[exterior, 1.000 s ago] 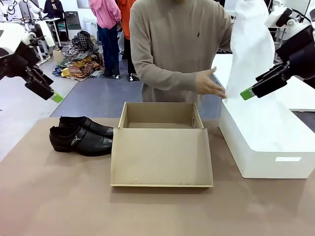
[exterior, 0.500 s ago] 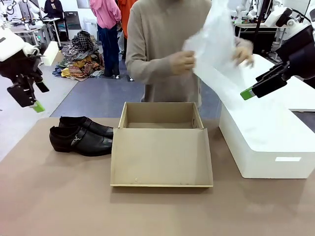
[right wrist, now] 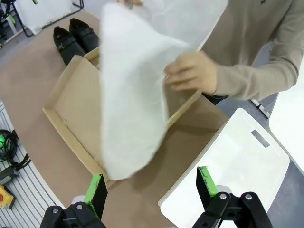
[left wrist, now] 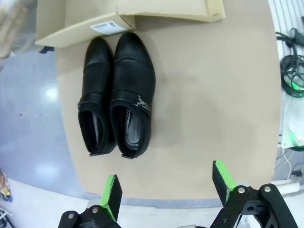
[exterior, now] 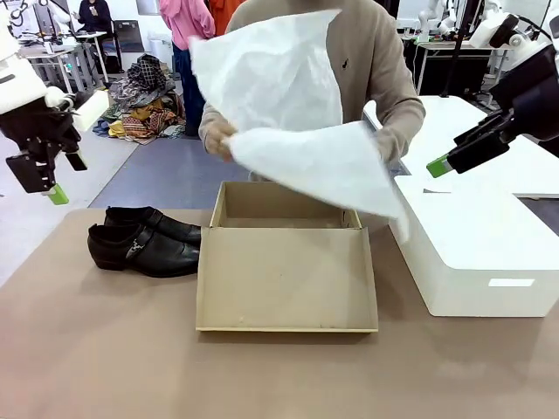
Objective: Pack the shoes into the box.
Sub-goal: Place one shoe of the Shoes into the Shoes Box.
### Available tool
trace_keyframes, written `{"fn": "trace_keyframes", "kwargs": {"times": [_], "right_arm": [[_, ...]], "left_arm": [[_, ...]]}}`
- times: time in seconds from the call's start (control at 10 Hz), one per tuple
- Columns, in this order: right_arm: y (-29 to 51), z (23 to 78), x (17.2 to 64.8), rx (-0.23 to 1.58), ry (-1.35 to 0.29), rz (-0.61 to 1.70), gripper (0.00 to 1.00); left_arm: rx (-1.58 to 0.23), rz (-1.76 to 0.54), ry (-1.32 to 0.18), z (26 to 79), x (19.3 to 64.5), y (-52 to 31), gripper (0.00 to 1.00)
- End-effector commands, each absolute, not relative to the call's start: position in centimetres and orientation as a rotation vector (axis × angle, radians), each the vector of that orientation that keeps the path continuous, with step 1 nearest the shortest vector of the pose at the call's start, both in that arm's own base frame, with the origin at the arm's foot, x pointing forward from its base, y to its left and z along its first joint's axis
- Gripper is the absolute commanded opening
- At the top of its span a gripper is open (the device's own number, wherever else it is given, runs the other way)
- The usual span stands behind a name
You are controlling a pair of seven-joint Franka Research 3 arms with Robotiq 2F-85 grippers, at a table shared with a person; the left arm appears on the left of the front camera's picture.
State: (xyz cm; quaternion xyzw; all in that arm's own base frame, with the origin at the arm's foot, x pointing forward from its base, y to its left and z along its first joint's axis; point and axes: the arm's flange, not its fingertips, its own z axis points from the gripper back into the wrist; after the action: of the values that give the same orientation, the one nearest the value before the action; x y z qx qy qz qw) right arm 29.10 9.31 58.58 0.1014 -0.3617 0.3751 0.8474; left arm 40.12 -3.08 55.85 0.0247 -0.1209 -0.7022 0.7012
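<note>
Green pads, left gripper (left wrist: 167,183): parted wide with nothing between them. The gripper hangs above the table's left edge and looks straight down on the shoes.
Green pads, right gripper (right wrist: 151,185): also spread and empty, raised at the right over the white box (exterior: 472,262), well apart from the task items.
Black leather, the shoes (left wrist: 129,92): a pair standing on their soles, side by side and touching, on the left of the table (exterior: 105,358). Their toes point at the box and lie just beside its left wall. Neither gripper touches them.
Cardboard, the box (exterior: 284,202): at the table's centre and open, its lid (exterior: 286,279) lying flat toward the near side. No lining shows inside.
Tissue paper (exterior: 288,105): a white sheet held in the air over the far part of the box by the person's hands (exterior: 218,140), not yet laid in.
Step in hand (judged): the person is lining the box. Shoe packing has not begun.
Next move (judged): wait until the sheet settles and the hands clear. The left gripper then needs to descend on the nearer shoe, its fingers straddling the shoe's width.
</note>
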Motion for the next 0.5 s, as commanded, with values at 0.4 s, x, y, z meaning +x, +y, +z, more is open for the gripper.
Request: {"fn": "trace_keyframes", "kwargs": {"times": [0.4], "right_arm": [[9.3, 58.6, 29.1, 0.221, -0.764, 0.792, 1.0]], "left_arm": [[0.081, -1.571, -0.27, 56.2, 41.0, -3.0, 1.0]]}}
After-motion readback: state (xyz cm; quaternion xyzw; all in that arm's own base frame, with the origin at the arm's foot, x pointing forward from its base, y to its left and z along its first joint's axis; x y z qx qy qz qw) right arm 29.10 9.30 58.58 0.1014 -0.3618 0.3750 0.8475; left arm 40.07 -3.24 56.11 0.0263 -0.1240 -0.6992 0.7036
